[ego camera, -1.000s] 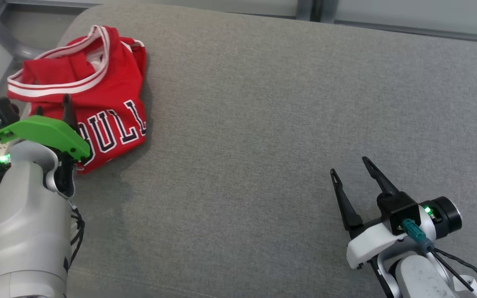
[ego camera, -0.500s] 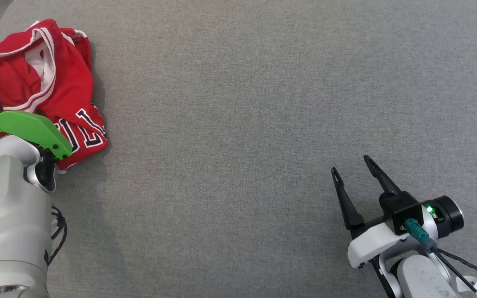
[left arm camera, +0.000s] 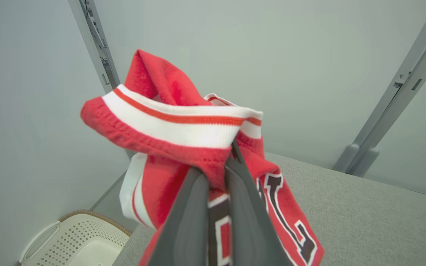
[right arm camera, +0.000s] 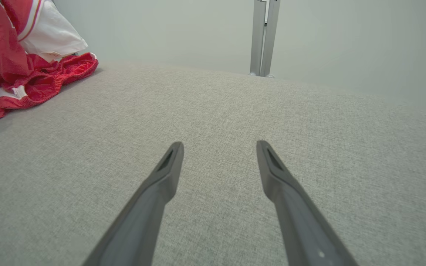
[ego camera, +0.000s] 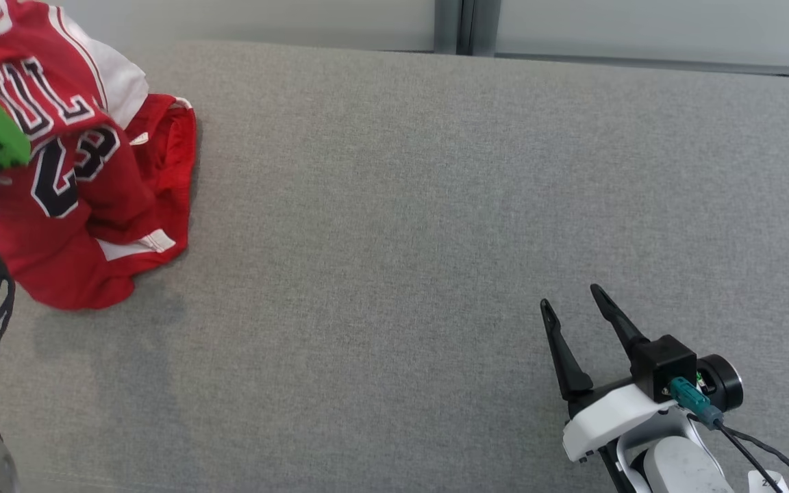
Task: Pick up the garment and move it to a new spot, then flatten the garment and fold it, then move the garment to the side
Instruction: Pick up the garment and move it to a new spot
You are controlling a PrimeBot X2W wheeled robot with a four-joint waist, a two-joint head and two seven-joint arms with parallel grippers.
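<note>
Grey table (ego camera: 394,239) under us. Our left gripper (left arm camera: 217,166) pinches the red garment (left arm camera: 176,129); our right gripper (ego camera: 570,297) gapes empty.

Under and ahead of the right pincer (right arm camera: 219,144), a wide grey woven desk (ego camera: 394,239), flat and bare. Straight beyond the pincer, paired grey metal posts (right arm camera: 261,37) against pale, plain wall panels (right arm camera: 346,44). Even, diffuse light all round, only faint shadows on the cloth.

1. The garment (ego camera: 86,205) is a red jersey with white-striped trim and black letters.
2. The left claw (left arm camera: 216,162) pinches its striped edge up; the lower part lies crumpled on the table (ego camera: 394,205), far left.
</note>
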